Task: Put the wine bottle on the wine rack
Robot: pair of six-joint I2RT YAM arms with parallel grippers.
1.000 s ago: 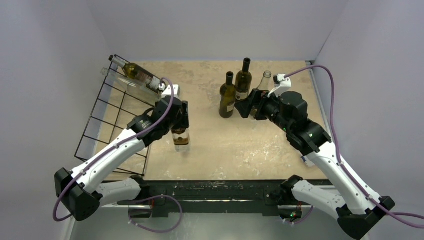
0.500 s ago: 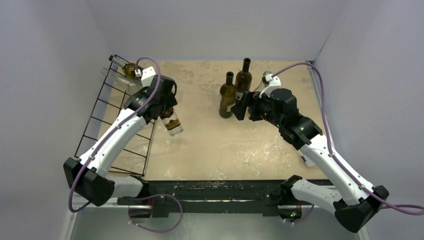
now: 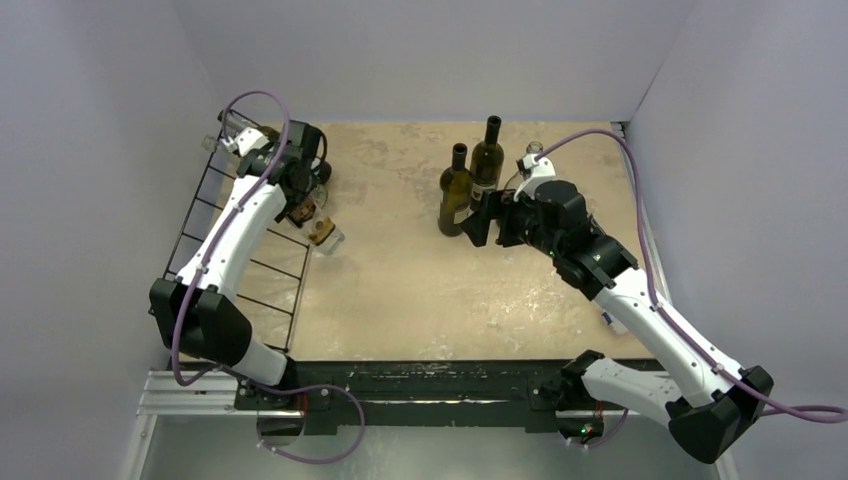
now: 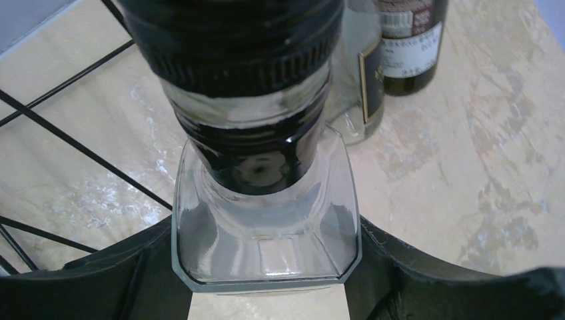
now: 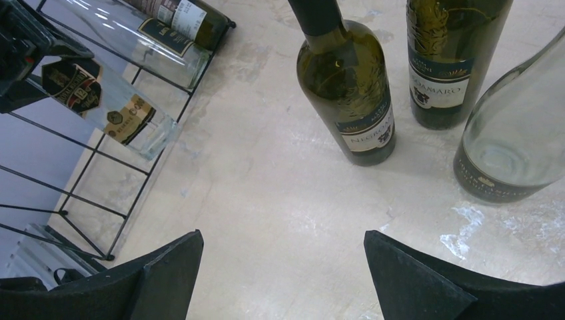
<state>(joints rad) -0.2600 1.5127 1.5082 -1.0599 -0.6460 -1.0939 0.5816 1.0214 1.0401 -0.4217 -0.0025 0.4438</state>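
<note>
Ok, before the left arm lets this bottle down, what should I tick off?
1. Left pincer grip: ok, shut on the clear bottle at its shoulder, below the black cap.
2. Bottle over the wine rack: ok, tilted, base near the rack's table-side edge.
3. Bottle resting on the rack: cannot tell.
4. Gap to the two bottles already racked: ok, apart.
5. Right pincer out of the way: ok, open, near the three standing bottles, touching none.
</note>
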